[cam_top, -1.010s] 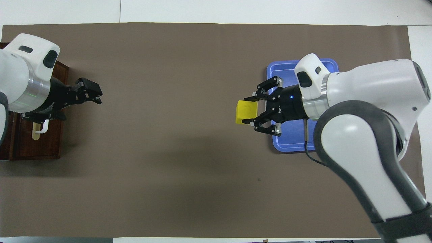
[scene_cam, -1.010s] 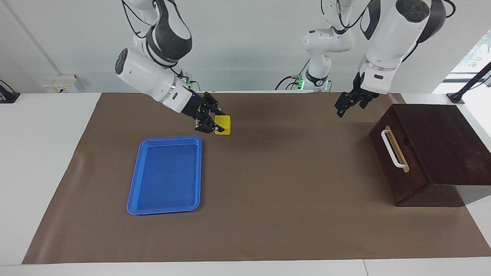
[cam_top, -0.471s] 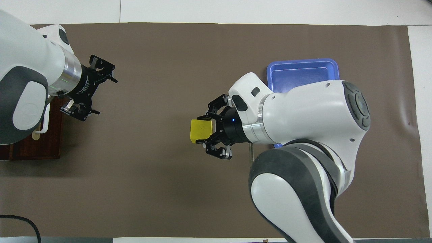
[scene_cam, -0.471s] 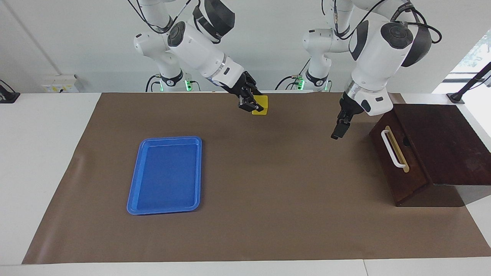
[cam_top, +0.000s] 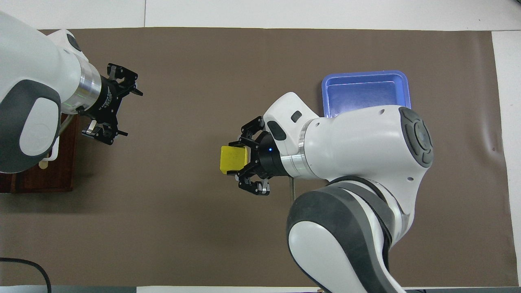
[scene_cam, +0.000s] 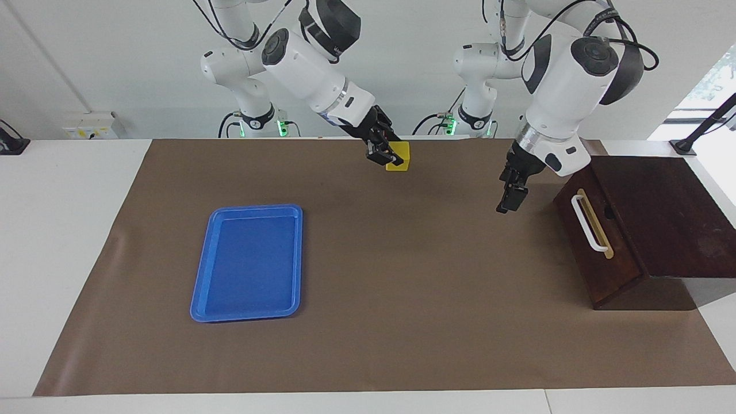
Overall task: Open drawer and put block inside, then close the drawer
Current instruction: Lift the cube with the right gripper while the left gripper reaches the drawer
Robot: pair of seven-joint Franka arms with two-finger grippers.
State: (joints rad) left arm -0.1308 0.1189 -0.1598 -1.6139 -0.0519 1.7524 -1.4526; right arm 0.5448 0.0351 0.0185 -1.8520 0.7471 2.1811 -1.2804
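Right claw (scene_cam: pixel 386 154) grips the block (scene_cam: pixel 399 156), held in the air over mid counter (scene_cam: pixel 402 322), staged until there's somewhere to drop it. Left claw (scene_cam: pixel 509 198) spread wide, hovering near the handle (scene_cam: pixel 589 223) of the closed drawer (scene_cam: pixel 598 247), lined up for the pull.

Two robot arms up in the air over the bench

The right pincer (scene_cam: pixel 388 156) (cam_top: pixel 234 159) hangs over the middle of the bench, near the robots' edge, squeezed tight on a block (scene_cam: pixel 399 156) (cam_top: pixel 233 159). The left pincer (scene_cam: pixel 509 198) (cam_top: pixel 122 105) hangs high toward the left arm's end of the bench, pointing down, its fingers spread apart with nothing between them.
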